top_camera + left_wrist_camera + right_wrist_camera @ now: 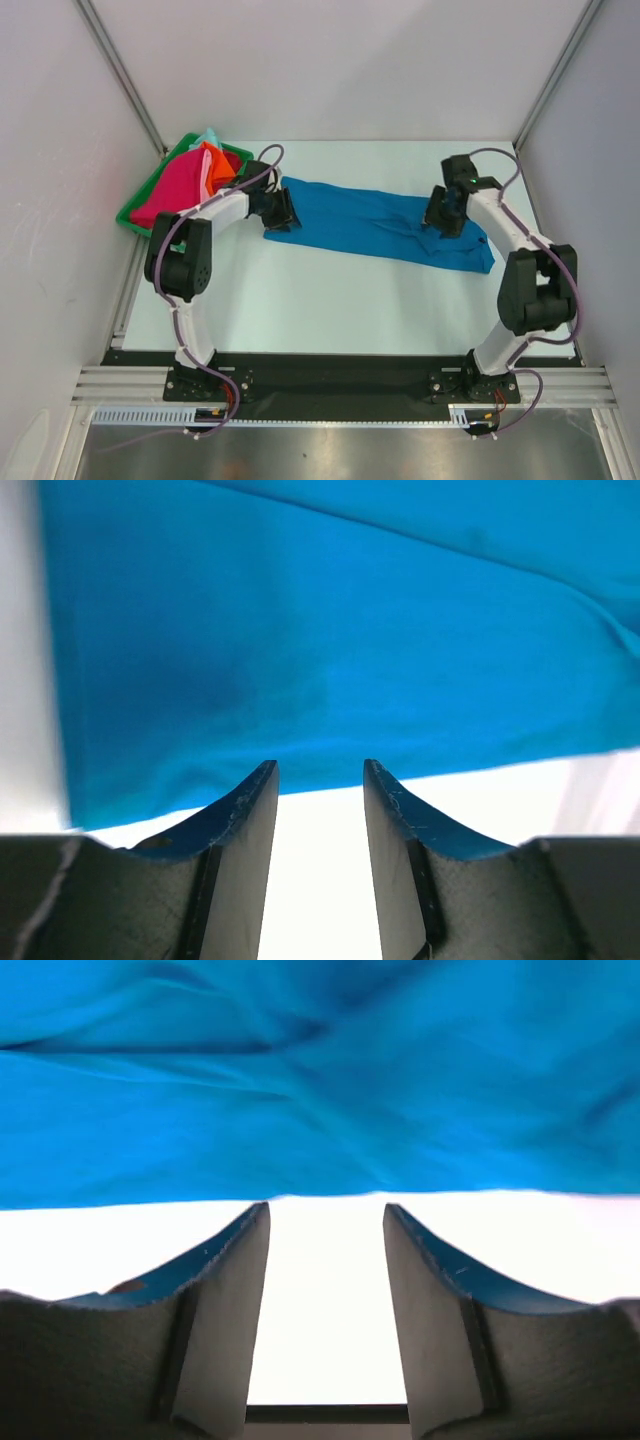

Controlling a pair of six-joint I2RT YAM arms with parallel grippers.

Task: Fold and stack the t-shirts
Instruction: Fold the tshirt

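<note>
Cloth in bright blue stretches across the desk (330, 300) in the top view: the blue t-shirt (370, 225) lies flat as a long band, running from the middle left down to the right. The left arm (215, 210) reaches to its left end and the right arm (505, 225) to a spot near its right end, the left jaws and right jaws both low over the cloth. At the far left a green tray (135, 222) holds the magenta t-shirt (175, 185), the orange t-shirt (218, 165), a strip of the pale pink t-shirt (206, 175) and a corner of the mint t-shirt (208, 135), heaped together.

In the left wrist view the blue t-shirt (330, 630) fills the upper part. The left jaws stand moderately apart with only bare desk (320, 860) between them, the fingertips (262, 775) right at the hem.

In the right wrist view the blue t-shirt (320, 1080) lies rumpled across the top. The right jaws are parted and hold nothing, bare desk (325, 1300) in the gap, the fingertips (258, 1215) just short of the cloth's edge.
</note>
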